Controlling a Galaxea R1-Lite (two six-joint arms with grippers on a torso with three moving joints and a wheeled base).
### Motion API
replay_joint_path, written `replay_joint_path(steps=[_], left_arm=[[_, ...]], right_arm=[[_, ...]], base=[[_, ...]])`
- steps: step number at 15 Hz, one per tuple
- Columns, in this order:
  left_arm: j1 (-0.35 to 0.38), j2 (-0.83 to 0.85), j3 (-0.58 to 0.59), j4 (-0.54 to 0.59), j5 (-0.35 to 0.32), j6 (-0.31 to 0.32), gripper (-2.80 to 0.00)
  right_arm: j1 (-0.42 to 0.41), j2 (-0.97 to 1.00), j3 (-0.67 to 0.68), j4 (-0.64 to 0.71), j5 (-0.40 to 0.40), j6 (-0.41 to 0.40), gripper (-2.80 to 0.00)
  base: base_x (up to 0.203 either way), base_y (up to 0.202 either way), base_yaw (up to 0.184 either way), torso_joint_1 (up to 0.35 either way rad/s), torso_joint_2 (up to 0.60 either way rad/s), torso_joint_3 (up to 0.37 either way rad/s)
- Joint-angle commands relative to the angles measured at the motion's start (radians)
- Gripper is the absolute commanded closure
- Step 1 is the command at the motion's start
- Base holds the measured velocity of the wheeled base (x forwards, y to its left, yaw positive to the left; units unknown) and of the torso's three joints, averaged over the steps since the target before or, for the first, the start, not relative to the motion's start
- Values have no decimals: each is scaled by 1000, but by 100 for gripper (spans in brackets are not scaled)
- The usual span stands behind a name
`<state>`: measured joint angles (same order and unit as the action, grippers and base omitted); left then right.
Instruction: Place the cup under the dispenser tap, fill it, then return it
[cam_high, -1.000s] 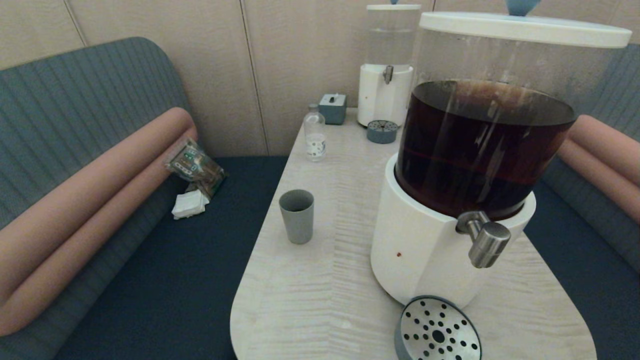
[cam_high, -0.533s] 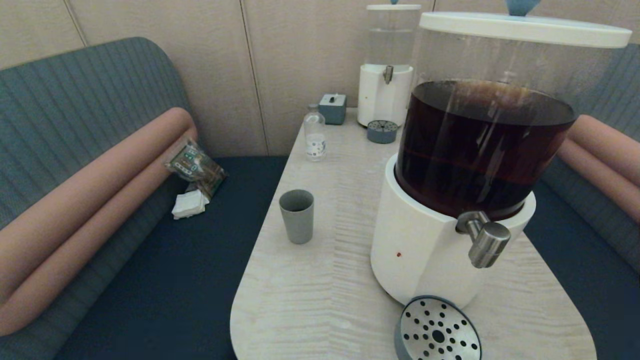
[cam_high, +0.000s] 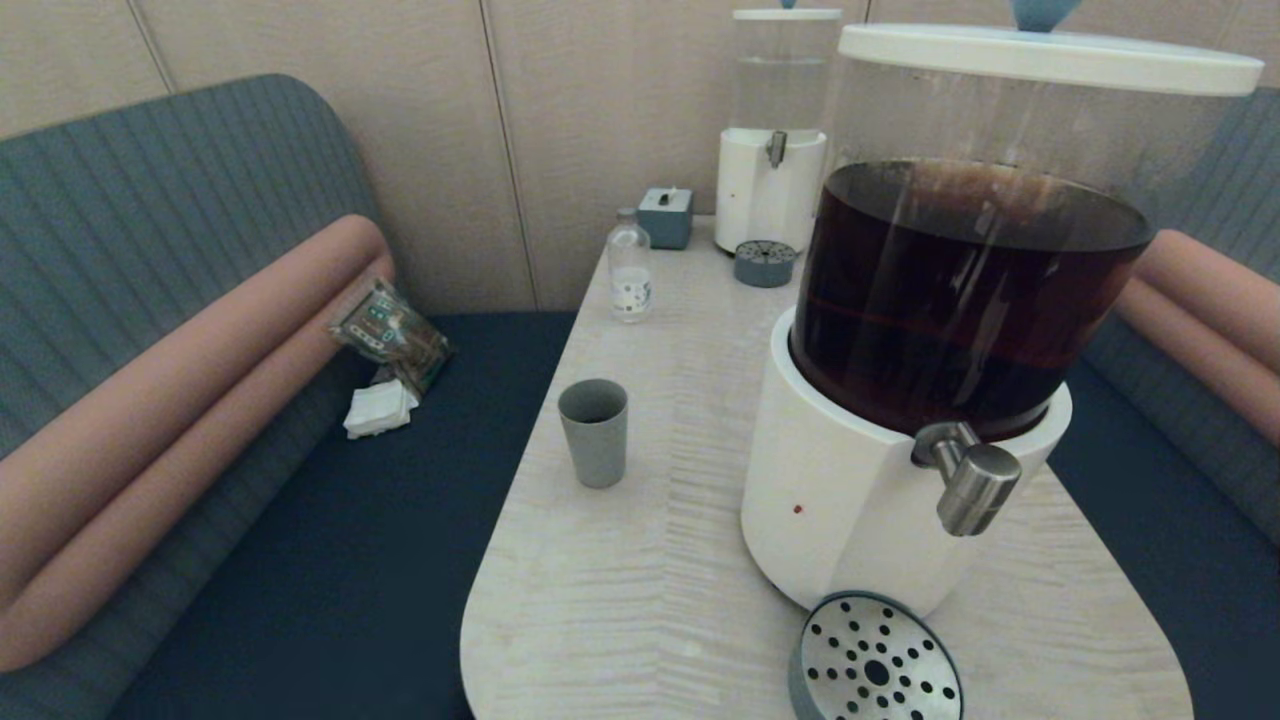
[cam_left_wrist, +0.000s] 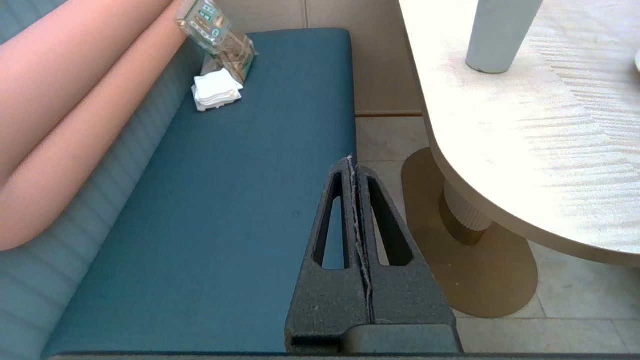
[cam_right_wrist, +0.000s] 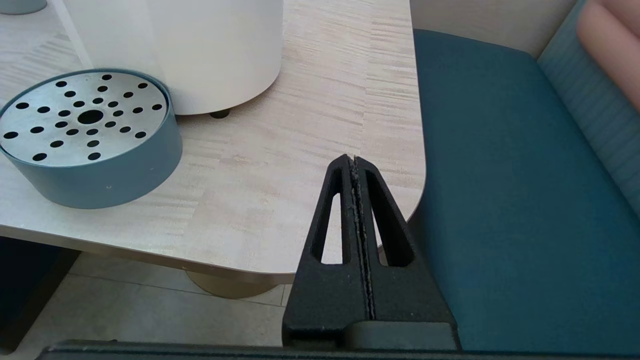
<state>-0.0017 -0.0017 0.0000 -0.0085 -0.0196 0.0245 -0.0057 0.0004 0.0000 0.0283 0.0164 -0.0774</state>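
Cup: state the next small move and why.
Probably open the left gripper and reach for the cup. The cup stands ungrasped on the table, left of the dispenser, away from the tap and the drip tray. Both grippers are shut off the table's edge; the right gripper can wait.

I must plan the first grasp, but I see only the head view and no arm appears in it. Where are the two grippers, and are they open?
Observer: The left gripper is shut, hanging low over the blue bench seat, beside the table.
Operator: And the right one?
Observer: The right gripper is shut too, at the table's near right corner, close to the perforated drip tray.
Operator: Does either touch the cup?
Observer: No. The cup stands apart, farther along the table from the left gripper.
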Motion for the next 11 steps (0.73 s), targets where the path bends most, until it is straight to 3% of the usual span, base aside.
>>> replay_joint_path(steps=[1, 11], left_arm=[[0, 0, 0, -1, 0, 0, 0], [0, 0, 0, -1, 0, 0, 0]], right_arm=[[0, -3, 0, 1, 0, 1, 0], [0, -3, -2, 1, -3, 27, 0]], base=[[0, 0, 0, 0, 0, 0], [0, 0, 0, 0, 0, 0]])
